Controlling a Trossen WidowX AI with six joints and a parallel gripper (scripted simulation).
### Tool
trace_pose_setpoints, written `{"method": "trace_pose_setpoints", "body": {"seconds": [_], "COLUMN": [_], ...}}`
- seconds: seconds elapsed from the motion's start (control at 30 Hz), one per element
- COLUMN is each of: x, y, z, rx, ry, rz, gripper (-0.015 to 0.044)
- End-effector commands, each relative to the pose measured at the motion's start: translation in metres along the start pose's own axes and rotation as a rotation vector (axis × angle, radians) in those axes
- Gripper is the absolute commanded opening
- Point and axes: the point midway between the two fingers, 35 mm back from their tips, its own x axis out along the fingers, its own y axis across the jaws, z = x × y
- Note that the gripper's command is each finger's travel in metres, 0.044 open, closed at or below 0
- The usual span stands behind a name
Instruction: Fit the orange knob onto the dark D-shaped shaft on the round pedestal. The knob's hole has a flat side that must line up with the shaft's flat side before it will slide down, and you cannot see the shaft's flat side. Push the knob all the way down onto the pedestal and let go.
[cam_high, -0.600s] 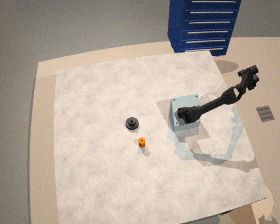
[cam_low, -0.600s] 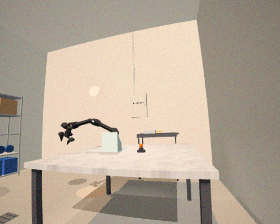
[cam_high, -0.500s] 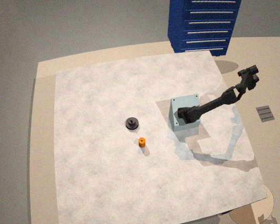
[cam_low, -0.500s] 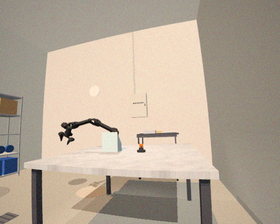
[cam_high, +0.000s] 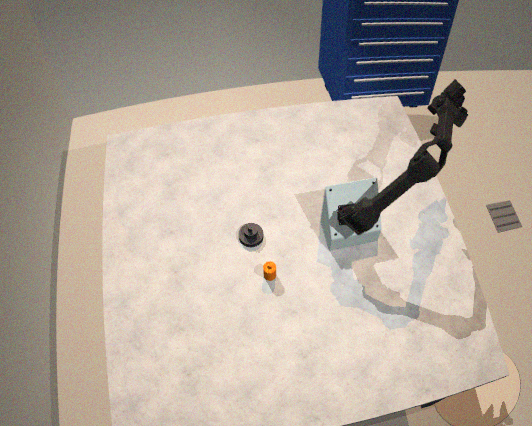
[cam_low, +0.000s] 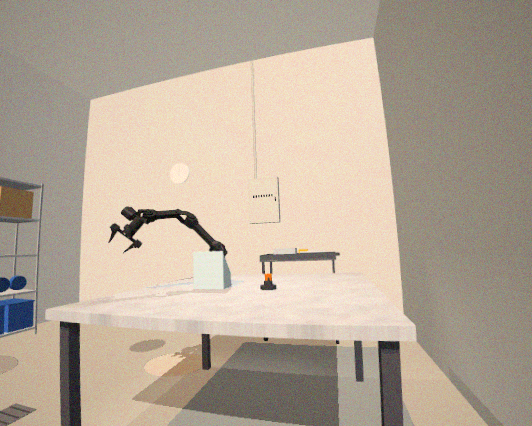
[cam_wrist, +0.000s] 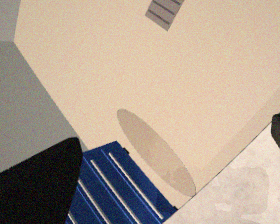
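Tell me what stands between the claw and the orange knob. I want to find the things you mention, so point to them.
In the top view, the arm's pale green mounting block (cam_high: 370, 241) (cam_low: 208, 270) stands roughly between the claw (cam_high: 456, 95) (cam_low: 122, 246) and the orange knob (cam_high: 270, 273) (cam_low: 268, 277).

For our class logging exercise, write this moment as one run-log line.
black parallel-jaw gripper: open, empty | orange cylindrical knob: on table, off dark round pedestal
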Motion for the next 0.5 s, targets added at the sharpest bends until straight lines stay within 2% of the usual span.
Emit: {"method": "trace_pose_setpoints", "body": {"seconds": [0.0,0.27,0.47], "x": [-0.051,-0.153,-0.226], "y": [0.013,0.015,-0.016], "z": [-0.051,-0.139,-0.2], "rx": [-0.2,-0.561,-0.868], "ry": [0.098,0.244,0.315], "rz": [0.09,0.272,0.386], "gripper": [0.044,0.044,0.044]}}
